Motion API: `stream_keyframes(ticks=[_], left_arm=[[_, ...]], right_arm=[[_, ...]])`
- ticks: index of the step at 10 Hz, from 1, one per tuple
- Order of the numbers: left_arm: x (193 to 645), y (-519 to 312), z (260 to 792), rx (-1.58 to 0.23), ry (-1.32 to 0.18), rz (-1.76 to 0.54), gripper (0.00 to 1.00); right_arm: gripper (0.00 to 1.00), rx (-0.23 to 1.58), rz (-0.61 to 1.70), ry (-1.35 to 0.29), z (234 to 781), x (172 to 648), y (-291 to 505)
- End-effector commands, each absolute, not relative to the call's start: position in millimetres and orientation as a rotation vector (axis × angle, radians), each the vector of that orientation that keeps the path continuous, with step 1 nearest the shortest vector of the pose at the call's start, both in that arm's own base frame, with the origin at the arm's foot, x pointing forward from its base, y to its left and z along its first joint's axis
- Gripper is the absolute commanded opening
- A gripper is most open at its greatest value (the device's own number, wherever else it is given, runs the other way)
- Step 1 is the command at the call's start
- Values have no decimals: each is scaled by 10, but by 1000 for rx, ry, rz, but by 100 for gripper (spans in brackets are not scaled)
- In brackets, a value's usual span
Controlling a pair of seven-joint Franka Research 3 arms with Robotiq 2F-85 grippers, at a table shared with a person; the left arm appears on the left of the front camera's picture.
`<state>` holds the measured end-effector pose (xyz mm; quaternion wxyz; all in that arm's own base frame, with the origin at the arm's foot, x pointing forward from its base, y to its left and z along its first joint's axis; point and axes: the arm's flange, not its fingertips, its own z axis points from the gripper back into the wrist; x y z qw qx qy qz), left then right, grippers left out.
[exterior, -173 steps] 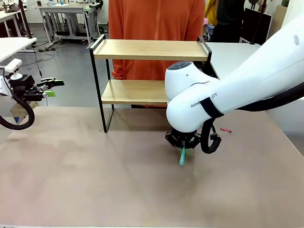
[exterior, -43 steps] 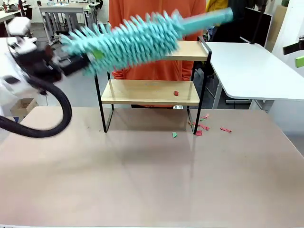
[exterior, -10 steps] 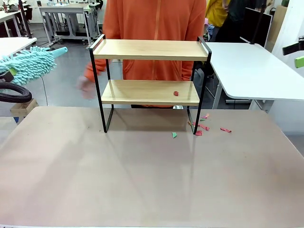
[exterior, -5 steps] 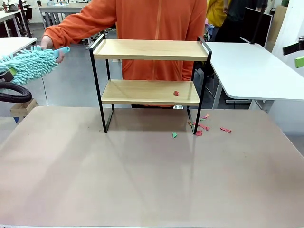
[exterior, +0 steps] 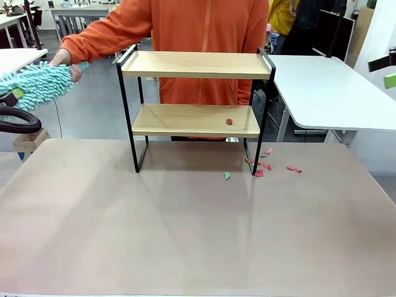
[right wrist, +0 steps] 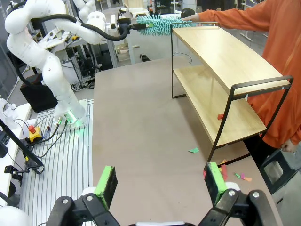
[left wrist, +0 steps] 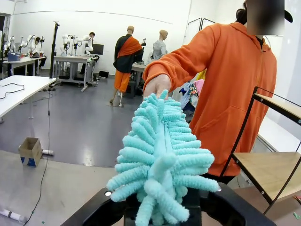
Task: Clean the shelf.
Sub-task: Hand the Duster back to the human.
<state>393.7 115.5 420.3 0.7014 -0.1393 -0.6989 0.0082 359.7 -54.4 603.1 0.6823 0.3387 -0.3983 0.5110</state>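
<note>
Shelf [exterior: 197, 99] stands at the far side of the brown table [exterior: 185, 235], in front of a person in an orange top [exterior: 204, 37]; its two wooden boards sit in a thin black frame. The upper board carries nothing, while the lower board holds one small red scrap [exterior: 229, 122] near its right end. More red and green scraps [exterior: 263, 166] lie on the table around the shelf's right legs, and a single green scrap [exterior: 227, 176] lies just to the left of them. At the left edge of the front view, the left gripper [left wrist: 162, 200] has a fluffy turquoise duster [exterior: 34, 85] between its fingers; the black fingers stand on either side of the duster's near end, but I cannot tell whether they press on it or stand loose. The person's hand [exterior: 64, 59] grips the duster's far end, by the handle. The right gripper [right wrist: 160, 181] hangs above the table, well away from the shelf, its green-padded fingers [right wrist: 106, 186] spread wide apart with nothing between them.
</note>
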Motion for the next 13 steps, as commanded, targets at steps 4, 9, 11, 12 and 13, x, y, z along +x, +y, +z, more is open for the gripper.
stream_keyframes(ticks=[4, 9, 11, 12, 13], left_arm=[[3542, 1315, 5029, -485, -1514, 115, 98], [3210, 2184, 5964, -768, -1484, 386, 100], [3179, 2446, 6052, -789, -1497, 457, 100], [3183, 2520, 6049, -811, -1499, 474, 100], [3192, 2519, 6023, -686, -1578, 507, 100]], right_arm=[[100, 770, 1162, -933, 6045, 3608, -539], [100, 770, 1162, -933, 6045, 3608, -539], [100, 770, 1162, -933, 6045, 3608, -539], [100, 770, 1162, -933, 6045, 3608, -539], [100, 770, 1162, -933, 6045, 3608, -539]])
